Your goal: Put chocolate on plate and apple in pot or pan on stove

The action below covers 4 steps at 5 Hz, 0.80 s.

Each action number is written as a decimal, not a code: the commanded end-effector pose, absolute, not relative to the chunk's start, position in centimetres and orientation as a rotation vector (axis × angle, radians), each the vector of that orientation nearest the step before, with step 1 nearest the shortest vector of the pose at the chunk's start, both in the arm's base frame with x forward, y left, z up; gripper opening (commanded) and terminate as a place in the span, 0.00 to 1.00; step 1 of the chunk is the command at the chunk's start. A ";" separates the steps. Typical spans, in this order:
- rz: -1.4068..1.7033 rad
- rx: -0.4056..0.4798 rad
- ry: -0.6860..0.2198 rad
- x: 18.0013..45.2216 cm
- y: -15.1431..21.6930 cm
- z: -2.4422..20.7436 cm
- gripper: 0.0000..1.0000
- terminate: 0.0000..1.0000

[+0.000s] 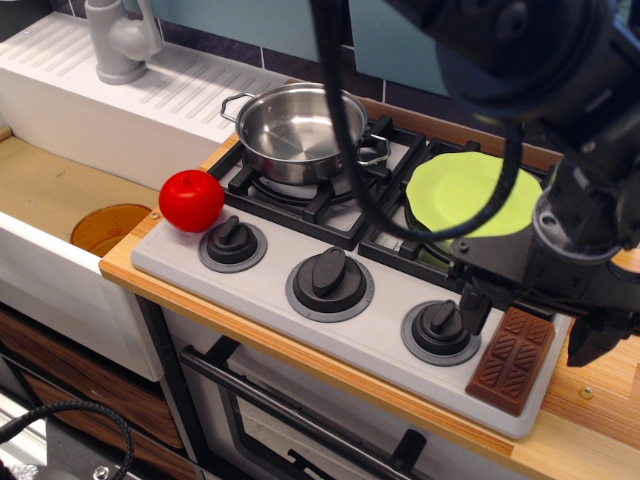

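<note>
One end effector [538, 335], black fingers spread apart and empty, hangs just above the chocolate [513, 360], straddling its upper end. That flat brown segmented bar lies on the grey stove [270, 312] at its front right corner, long axis running front to back. Behind it, a thin lime-green plate [462, 190] rests on the right burner. Left, a shiny steel pot [297, 130]; a glossy red apple [191, 200] sits at the stove's left edge.
</note>
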State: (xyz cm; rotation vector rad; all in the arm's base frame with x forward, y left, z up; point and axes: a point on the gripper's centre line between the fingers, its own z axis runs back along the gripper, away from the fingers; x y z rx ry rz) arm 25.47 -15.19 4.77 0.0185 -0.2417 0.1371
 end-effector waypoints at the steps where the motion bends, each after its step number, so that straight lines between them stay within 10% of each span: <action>1: 0.130 0.010 -0.280 26.4 -15.7 4.7 1.00 0.00; 4: 0.129 -0.002 -0.310 26.1 -15.8 2.4 1.00 0.00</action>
